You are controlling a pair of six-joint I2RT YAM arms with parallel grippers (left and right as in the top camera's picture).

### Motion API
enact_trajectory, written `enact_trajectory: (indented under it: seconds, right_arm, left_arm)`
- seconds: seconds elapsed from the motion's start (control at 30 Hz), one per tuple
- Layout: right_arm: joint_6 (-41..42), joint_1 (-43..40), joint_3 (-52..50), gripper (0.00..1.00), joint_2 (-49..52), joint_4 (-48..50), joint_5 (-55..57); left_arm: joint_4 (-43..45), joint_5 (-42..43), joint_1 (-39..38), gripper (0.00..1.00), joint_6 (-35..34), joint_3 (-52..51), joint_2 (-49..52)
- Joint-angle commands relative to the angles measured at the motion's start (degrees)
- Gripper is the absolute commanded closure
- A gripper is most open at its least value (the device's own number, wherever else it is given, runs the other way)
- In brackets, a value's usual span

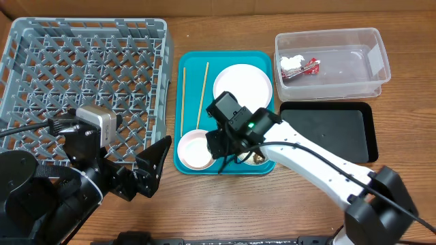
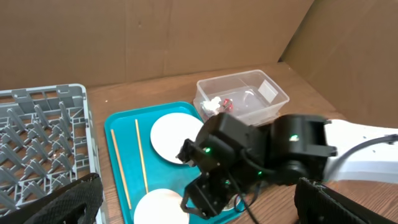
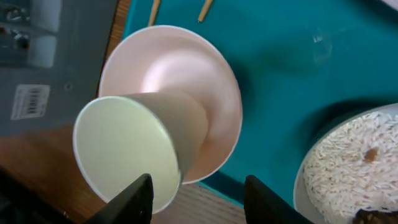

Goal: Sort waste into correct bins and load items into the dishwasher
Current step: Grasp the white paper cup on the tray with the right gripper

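Note:
On the teal tray point(image 1: 194, 75) lie two chopsticks point(image 1: 184, 95), a white plate point(image 1: 243, 85) and a pale pink bowl point(image 3: 186, 68). A pale cup-shaped thing point(image 3: 124, 146) stands upright in that bowl. My right gripper point(image 3: 199, 199) hangs open low over the bowl's near rim, fingers either side of it, touching nothing that I can see. Beside it, a white bowl point(image 3: 301, 186) holds rice point(image 3: 342, 168) and a brown scrap point(image 3: 371, 154). The left gripper point(image 1: 151, 170) is open and holds nothing, off the tray's left corner. The tissue point(image 1: 291, 62) and red wrapper point(image 1: 308, 67) lie in the clear tub point(image 1: 327, 34).
The grey dish rack point(image 1: 85, 75) fills the back left, right against the teal tray. A black tray point(image 1: 327, 129) lies in front of the clear tub on the right. My right arm point(image 1: 306, 160) crosses the table's front right.

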Motion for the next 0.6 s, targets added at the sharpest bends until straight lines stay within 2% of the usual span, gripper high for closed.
enact_trajectory:
  seconds: [0.0, 0.1, 0.37, 0.57]
  right_arm:
    - [3.63, 0.13, -0.59, 0.55, 3.32, 2.14, -0.28]
    - [3.78, 0.13, -0.59, 0.58, 4.87, 3.39, -1.60]
    - [4.02, -0.26, 0.46, 0.93, 5.49, 1.16, -1.33]
    - [3.56, -3.10, 3.69, 0.96, 1.29, -2.25, -1.70]
  left_arm:
    - [0.02, -0.28, 0.26, 0.00, 1.25, 0.20, -0.07]
    - [0.02, 1.01, 0.26, 0.00, 0.70, 0.20, -0.07]
    - [0.13, 1.25, 0.26, 0.00, 0.15, 0.20, 0.33]
    - [0.94, -0.55, 0.26, 0.00, -0.70, 0.20, 0.72]
